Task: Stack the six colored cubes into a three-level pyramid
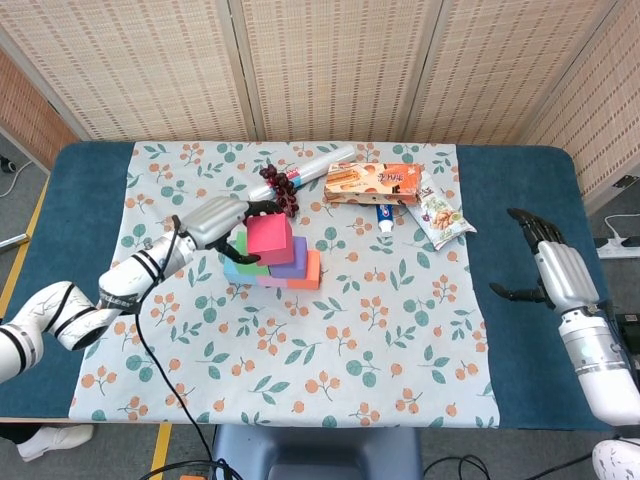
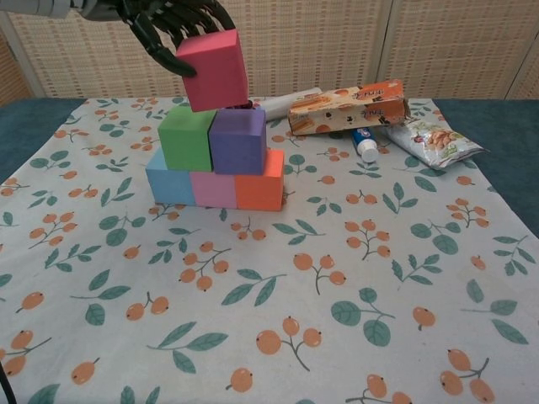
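My left hand [image 1: 222,217] [image 2: 160,18] grips a red cube [image 1: 269,239] [image 2: 216,70] and holds it at the top of the stack, over the seam between the green cube [image 2: 187,138] and the purple cube [image 2: 238,140]; whether it touches them is unclear. Those two sit on a row of blue cube [image 2: 168,186], pink cube [image 2: 213,189] and orange cube [image 2: 261,187] [image 1: 311,270]. My right hand [image 1: 555,270] hovers open over the blue table edge at the far right, holding nothing.
Behind the stack lie dark grapes [image 1: 283,187], a white roll [image 1: 318,162], an orange snack box [image 1: 372,183] [image 2: 347,105], a small tube [image 2: 364,145] and a snack bag [image 1: 441,215] [image 2: 435,140]. The floral cloth [image 1: 350,340] spreads toward the front.
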Controlling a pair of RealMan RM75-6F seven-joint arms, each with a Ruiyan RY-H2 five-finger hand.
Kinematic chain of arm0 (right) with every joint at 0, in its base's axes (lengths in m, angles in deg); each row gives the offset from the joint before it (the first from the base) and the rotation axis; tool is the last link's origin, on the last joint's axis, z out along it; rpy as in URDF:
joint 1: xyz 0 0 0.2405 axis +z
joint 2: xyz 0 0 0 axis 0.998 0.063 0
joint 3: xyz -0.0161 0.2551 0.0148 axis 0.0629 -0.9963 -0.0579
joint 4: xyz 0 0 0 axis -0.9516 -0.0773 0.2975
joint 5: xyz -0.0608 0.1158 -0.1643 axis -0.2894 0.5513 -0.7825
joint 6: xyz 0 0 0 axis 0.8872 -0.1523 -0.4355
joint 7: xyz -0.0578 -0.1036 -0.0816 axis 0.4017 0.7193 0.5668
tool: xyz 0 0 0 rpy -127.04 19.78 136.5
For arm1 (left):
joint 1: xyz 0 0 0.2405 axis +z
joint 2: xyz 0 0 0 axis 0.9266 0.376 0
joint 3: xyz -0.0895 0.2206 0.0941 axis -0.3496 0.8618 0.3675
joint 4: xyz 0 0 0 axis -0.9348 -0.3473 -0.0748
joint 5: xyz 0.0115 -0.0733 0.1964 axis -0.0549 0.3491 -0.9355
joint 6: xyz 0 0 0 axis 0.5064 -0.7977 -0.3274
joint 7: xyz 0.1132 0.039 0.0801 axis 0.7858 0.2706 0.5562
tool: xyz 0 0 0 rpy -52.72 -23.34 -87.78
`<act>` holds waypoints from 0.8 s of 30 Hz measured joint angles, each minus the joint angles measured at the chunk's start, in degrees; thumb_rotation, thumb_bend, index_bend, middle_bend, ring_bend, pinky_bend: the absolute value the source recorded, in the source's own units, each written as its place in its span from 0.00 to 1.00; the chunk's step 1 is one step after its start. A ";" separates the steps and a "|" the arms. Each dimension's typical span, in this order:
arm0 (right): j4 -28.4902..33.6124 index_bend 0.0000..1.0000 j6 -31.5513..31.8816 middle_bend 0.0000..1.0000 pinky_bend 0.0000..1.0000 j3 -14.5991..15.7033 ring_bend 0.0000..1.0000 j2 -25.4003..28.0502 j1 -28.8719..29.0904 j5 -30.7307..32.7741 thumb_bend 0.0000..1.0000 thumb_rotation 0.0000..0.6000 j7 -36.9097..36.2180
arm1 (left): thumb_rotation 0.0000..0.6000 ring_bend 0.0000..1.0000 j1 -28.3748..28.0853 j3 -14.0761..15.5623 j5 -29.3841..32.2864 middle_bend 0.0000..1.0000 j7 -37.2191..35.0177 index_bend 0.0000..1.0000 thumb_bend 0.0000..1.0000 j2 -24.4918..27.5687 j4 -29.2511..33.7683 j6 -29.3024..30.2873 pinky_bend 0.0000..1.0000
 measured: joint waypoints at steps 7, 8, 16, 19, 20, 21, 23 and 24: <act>-0.16 0.00 -0.66 0.04 0.00 -0.24 0.00 -0.12 -0.11 0.23 0.07 1.00 0.08 | 1.00 0.36 -1.15 0.03 3.07 0.43 5.45 0.36 0.28 -1.39 -0.72 -1.63 0.36; -0.19 0.00 -0.68 0.04 0.00 -0.25 0.00 -0.11 -0.18 0.23 0.07 1.00 0.03 | 1.00 0.35 -1.33 0.14 3.16 0.43 6.11 0.36 0.28 -1.41 -0.81 -1.84 0.34; -0.44 0.00 -0.74 0.04 0.00 -0.43 0.00 -0.31 -0.60 0.26 0.07 1.00 -0.26 | 1.00 0.31 -2.53 2.48 0.27 0.41 5.93 0.36 0.29 -0.63 -2.20 -2.98 0.27; -0.47 0.00 -0.80 0.04 0.00 -0.48 0.00 -0.48 -0.65 0.23 0.07 1.00 -0.18 | 1.00 0.30 -2.81 2.96 -0.39 0.40 4.70 0.37 0.29 -0.58 -2.75 -2.83 0.27; -0.46 0.00 -0.80 0.04 0.00 -0.49 0.00 -0.52 -0.67 0.26 0.07 1.00 -0.11 | 1.00 0.30 -2.90 3.12 -0.64 0.40 4.30 0.37 0.29 -0.57 -2.90 -2.76 0.27; -0.45 0.00 -0.78 0.04 0.00 -0.52 0.00 -0.54 -0.68 0.31 0.07 1.00 -0.03 | 1.00 0.30 -3.04 3.35 -0.99 0.40 3.70 0.37 0.29 -0.55 -3.08 -2.70 0.26; -0.35 0.00 -0.70 0.04 0.00 -0.59 0.00 -0.58 -0.74 0.50 0.07 1.00 0.18 | 1.00 0.30 -3.29 3.74 -1.61 0.40 2.67 0.37 0.29 -0.51 -3.33 -2.61 0.26; -0.27 0.00 -0.64 0.04 0.00 -0.63 0.00 -0.57 -0.77 0.60 0.07 1.00 0.28 | 1.00 0.30 -3.44 3.99 -2.00 0.40 1.88 0.37 0.29 -0.48 -3.47 -2.53 0.25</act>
